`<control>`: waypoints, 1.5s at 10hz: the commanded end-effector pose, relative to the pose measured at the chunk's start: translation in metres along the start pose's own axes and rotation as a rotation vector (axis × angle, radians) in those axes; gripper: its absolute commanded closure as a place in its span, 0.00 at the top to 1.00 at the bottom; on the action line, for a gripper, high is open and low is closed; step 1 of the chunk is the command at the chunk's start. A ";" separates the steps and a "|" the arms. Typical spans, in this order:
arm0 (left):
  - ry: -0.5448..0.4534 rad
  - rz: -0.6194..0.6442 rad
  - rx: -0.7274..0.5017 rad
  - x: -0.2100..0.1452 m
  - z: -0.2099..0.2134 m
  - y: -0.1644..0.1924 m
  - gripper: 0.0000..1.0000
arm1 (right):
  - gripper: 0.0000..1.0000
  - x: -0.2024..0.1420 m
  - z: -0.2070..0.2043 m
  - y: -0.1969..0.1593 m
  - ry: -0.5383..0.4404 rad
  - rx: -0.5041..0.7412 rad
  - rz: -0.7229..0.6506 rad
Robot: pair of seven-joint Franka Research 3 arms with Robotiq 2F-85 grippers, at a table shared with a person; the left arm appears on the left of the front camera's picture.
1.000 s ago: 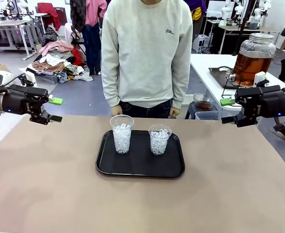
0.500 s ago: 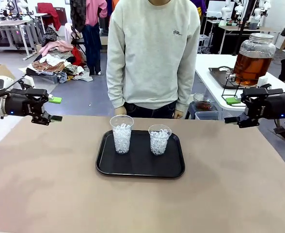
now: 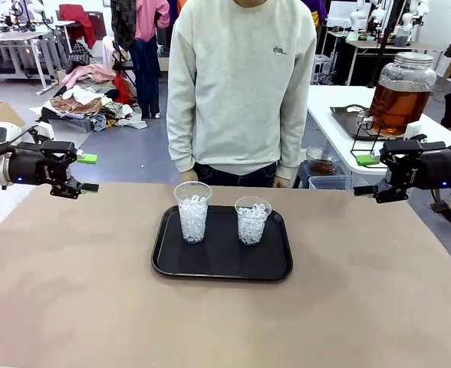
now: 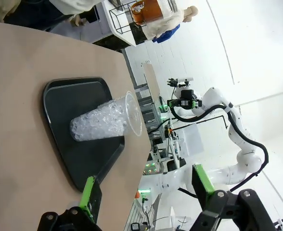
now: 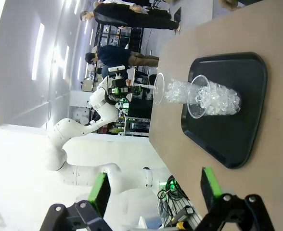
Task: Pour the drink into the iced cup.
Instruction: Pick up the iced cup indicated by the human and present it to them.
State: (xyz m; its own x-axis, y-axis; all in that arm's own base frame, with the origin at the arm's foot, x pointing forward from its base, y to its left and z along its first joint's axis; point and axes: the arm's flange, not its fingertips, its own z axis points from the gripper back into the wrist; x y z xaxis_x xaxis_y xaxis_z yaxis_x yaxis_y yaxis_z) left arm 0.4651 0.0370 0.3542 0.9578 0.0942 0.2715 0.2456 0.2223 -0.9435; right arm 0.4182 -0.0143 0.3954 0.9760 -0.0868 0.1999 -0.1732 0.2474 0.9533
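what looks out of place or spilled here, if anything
Nothing stands out. The taller iced cup and the shorter iced cup stand upright, apart, on the black tray; no spill or damage shows on the table.

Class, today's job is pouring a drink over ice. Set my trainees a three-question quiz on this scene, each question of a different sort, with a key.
1. True or false: the taller cup and the shorter cup both stand on the black tray and hold ice.
2. Multiple choice: where is the glass jar of amber drink? A, on the tray. B, over at the white side table, beyond the right claw. C, in the person's hand.
3. Fill in: the left claw is ___ and holds nothing.
Key: 1 true; 2 B; 3 open.
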 end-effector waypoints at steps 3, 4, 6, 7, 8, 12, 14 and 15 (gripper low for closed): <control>0.002 -0.003 0.002 0.000 0.000 0.000 1.00 | 1.00 -0.001 0.001 0.001 -0.007 -0.002 0.001; 0.002 -0.003 0.002 0.000 0.000 0.000 1.00 | 1.00 -0.001 0.001 0.001 -0.007 -0.002 0.001; 0.002 -0.003 0.002 0.000 0.000 0.000 1.00 | 1.00 -0.001 0.001 0.001 -0.007 -0.002 0.001; 0.002 -0.003 0.002 0.000 0.000 0.000 1.00 | 1.00 -0.001 0.001 0.001 -0.007 -0.002 0.001; 0.002 -0.003 0.002 0.000 0.000 0.000 1.00 | 1.00 -0.001 0.001 0.001 -0.007 -0.002 0.001; 0.002 -0.003 0.002 0.000 0.000 0.000 1.00 | 1.00 -0.001 0.001 0.001 -0.007 -0.002 0.001; 0.002 -0.003 0.002 0.000 0.000 0.000 1.00 | 1.00 -0.001 0.001 0.001 -0.007 -0.002 0.001; 0.002 -0.003 0.002 0.000 0.000 0.000 1.00 | 1.00 -0.001 0.001 0.001 -0.007 -0.002 0.001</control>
State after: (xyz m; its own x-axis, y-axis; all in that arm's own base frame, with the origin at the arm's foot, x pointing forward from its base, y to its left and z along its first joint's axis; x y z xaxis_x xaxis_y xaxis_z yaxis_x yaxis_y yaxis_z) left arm 0.4651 0.0369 0.3542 0.9578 0.0940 0.2716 0.2457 0.2224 -0.9435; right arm 0.4182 -0.0146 0.3954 0.9759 -0.0875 0.1998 -0.1730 0.2476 0.9533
